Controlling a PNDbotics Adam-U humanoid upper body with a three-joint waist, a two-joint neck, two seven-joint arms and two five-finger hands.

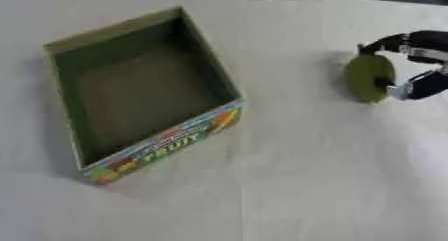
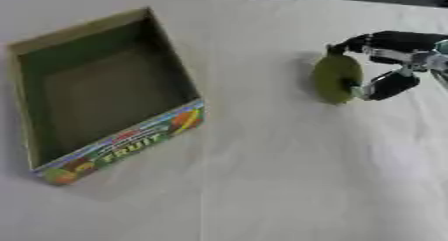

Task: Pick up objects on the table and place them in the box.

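Between my right hand and the box the table lies bare — nothing blocks that stretch. The box's walls stand upright near the left edge — its top is open.

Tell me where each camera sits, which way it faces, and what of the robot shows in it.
Left eye view: in the robot's head, looking down at the white table; the open box lies left, the right hand enters from the right edge, curled round a green fruit.
Right eye view: the other eye of the same head camera, facing the same way; everything sits further left and more of the right hand shows.
Shared: box, green fruit, right hand, table. The left hand shows in neither.
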